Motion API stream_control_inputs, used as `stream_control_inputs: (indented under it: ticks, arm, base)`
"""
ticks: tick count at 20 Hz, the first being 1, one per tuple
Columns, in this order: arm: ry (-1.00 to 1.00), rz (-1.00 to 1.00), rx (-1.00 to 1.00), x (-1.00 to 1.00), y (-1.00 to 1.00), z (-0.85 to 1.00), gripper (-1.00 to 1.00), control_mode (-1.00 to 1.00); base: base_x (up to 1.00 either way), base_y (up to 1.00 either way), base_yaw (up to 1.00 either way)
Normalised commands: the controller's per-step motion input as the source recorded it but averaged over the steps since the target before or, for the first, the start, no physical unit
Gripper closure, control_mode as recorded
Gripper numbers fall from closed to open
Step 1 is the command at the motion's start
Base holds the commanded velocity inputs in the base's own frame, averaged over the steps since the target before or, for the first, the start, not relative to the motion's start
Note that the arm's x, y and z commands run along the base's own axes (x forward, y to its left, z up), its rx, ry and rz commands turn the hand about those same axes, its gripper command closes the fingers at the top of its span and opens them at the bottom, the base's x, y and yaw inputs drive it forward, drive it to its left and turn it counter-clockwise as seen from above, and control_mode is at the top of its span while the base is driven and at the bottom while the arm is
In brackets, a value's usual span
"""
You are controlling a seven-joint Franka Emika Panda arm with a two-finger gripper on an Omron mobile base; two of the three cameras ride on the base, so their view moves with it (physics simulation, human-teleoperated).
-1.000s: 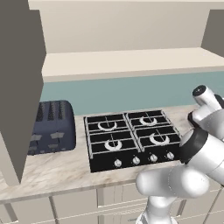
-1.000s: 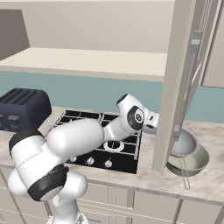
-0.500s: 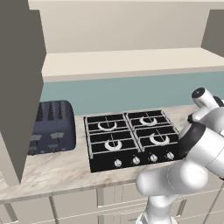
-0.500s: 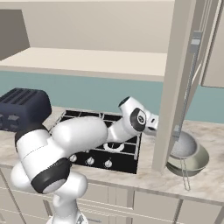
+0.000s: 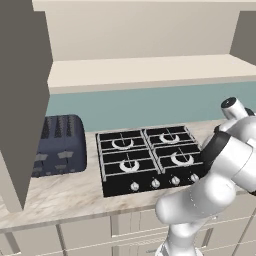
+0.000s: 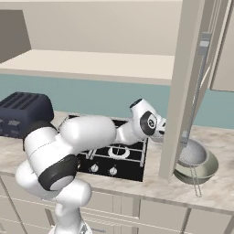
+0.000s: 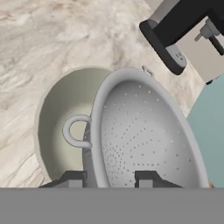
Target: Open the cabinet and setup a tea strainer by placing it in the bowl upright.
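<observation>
Strainer (image 7: 148,140) sits in the bowl (image 7: 57,127); hand (image 7: 109,178) spread across its rim.

Silver-grey perforated tea strainer (image 7: 144,140) in a grey-olive bowl (image 7: 57,118) (pale rim) on beige-veined marble counter (image 7: 48,39).

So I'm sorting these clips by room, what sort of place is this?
A simulated kitchen: a four-burner gas hob set in a marble-look counter, a dark toaster beside it, and an open cabinet over a bowl.
</observation>
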Motion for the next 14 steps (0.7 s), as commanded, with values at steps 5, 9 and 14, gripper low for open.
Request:
stream_control_inputs:
  ticks: [5,9,14]
  arm:
    - [0.02,0.00,0.01,0.18,-0.07,-0.16,1.00,-1.00]
    - [0.00,0.02,0.00,0.07,-0.01,-0.24,1.00,-1.00]
    - [0.00,0.00,0.02,0.08,-0.20,-0.22,1.00,-1.00]
  base:
    - [0.00,0.00,0.00]
    - [0.00,0.00,0.00]
    - [0.00,0.00,0.00]
